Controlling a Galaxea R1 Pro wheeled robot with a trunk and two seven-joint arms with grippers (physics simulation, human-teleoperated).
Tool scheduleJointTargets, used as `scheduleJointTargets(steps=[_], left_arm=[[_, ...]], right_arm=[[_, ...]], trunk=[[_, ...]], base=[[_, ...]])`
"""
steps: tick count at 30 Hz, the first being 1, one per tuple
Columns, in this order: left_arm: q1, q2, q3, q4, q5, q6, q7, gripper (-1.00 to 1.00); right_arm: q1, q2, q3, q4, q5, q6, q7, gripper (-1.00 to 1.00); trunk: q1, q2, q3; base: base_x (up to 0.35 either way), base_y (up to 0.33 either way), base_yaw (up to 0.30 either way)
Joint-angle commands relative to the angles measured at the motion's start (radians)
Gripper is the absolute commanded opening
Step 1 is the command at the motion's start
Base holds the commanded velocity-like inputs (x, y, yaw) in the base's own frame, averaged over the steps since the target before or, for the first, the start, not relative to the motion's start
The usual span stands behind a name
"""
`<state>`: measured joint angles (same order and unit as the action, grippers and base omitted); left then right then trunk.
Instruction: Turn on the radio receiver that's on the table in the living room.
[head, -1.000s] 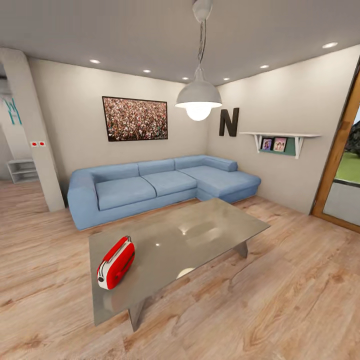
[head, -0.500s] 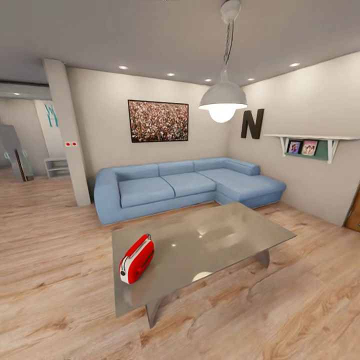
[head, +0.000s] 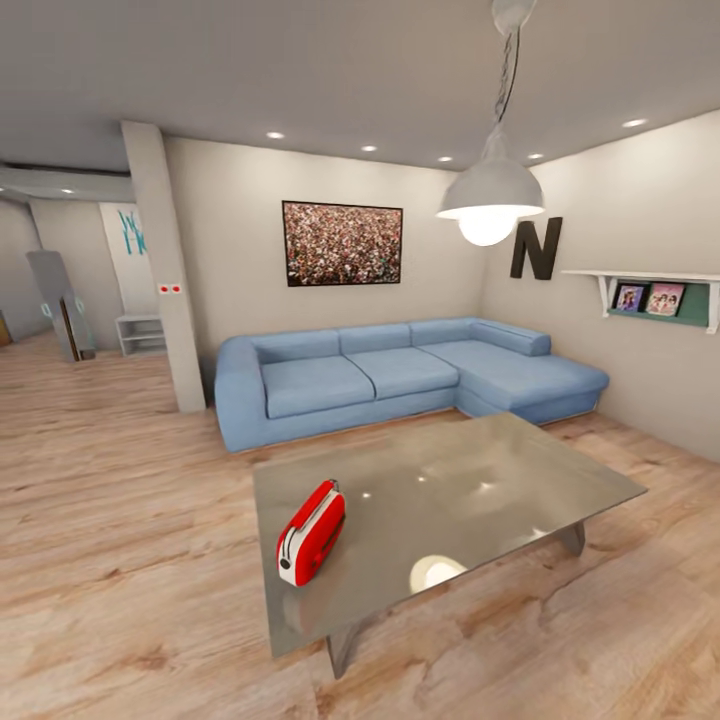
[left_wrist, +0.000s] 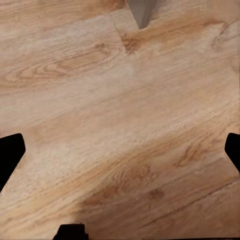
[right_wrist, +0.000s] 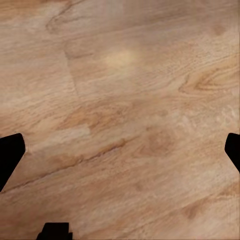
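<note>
Red radio receiver upright on coffee table — untouched | left hand, right hand — fingers apart above floor | remaining: approach, switch on

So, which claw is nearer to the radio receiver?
Probably left: the left claw hangs over floor by a table leg, the right claw over floor. The radio receiver stands on the table.

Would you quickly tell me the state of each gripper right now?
Left gripper: open, holding nothing, over the wood floor.
Right gripper: open, holding nothing, over the same floor.
</note>
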<state>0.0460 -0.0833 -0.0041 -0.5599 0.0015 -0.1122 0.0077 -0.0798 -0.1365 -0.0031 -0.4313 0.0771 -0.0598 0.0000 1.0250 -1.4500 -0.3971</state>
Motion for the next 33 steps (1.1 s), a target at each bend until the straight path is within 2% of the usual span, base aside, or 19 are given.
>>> scheduleJointTargets(steps=[1,33], left_arm=[[0.000,0.000,0.000,0.000,0.000,0.000,0.000,1.00],[0.000,-0.001,0.000,0.000,0.000,0.000,0.000,1.00]], right_arm=[[0.000,0.000,0.000,0.000,0.000,0.000,0.000,1.00],[0.000,0.000,0.000,0.000,0.000,0.000,0.000,1.00]], trunk=[[0.000,0.000,0.000],[0.000,0.000,0.000]], base=[[0.215,0.271,0.001],[0.180,0.277,0.000]])
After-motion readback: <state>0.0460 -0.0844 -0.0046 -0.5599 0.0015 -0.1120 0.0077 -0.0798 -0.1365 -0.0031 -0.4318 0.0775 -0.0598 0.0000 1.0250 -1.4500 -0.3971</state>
